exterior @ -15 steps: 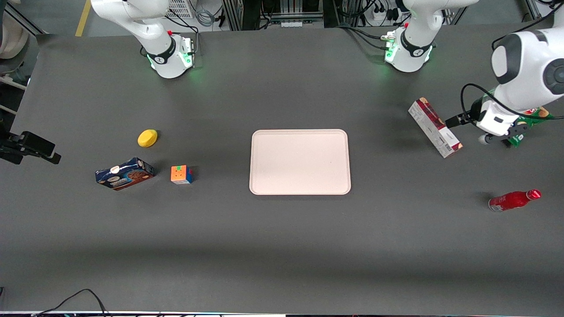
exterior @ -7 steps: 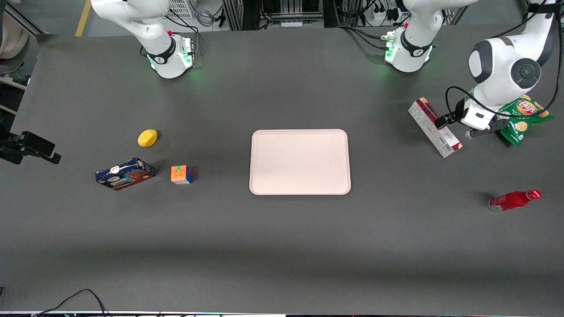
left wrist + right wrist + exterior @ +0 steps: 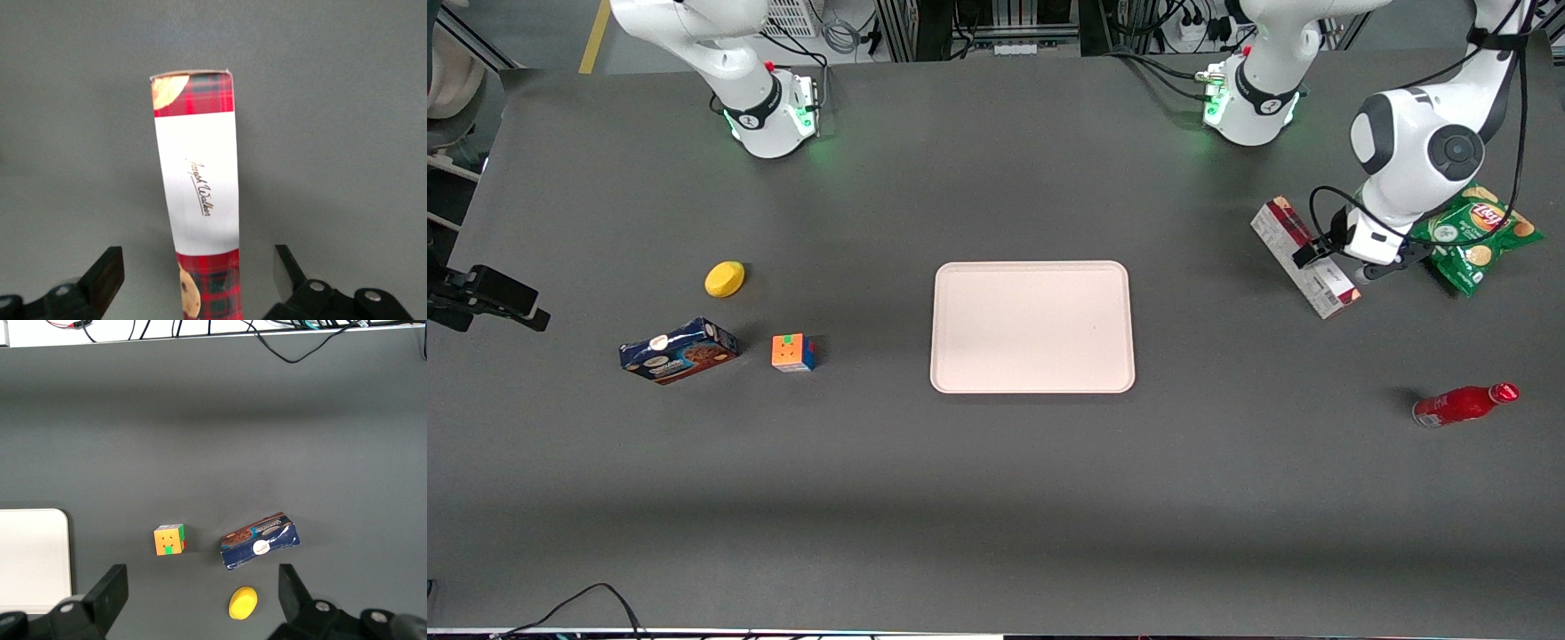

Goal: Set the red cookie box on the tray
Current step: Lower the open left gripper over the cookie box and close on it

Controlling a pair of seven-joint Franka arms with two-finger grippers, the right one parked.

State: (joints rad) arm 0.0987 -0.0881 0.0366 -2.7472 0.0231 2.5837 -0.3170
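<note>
The red cookie box [image 3: 1303, 258] lies flat on the table toward the working arm's end, plaid face and white label up [image 3: 200, 193]. My left gripper [image 3: 1338, 264] hangs open above about the middle of the box. In the left wrist view the gripper [image 3: 198, 273] straddles the box: one black fingertip [image 3: 107, 275] stands on each side of it, each with a clear gap, nothing touching. The pale pink tray [image 3: 1032, 373] sits at the table's middle with nothing on it, well apart from the box; its corner [image 3: 30, 553] shows in the right wrist view.
A green chips bag [image 3: 1476, 233] lies beside the arm's wrist, toward the working arm's end. A red bottle [image 3: 1463, 404] lies nearer the front camera than the box. A blue cookie box [image 3: 679, 349], a colour cube [image 3: 792, 352] and a yellow object [image 3: 724, 278] lie toward the parked arm's end.
The left arm has come down, bringing the open gripper closer to the red cookie box. The box has not moved.
</note>
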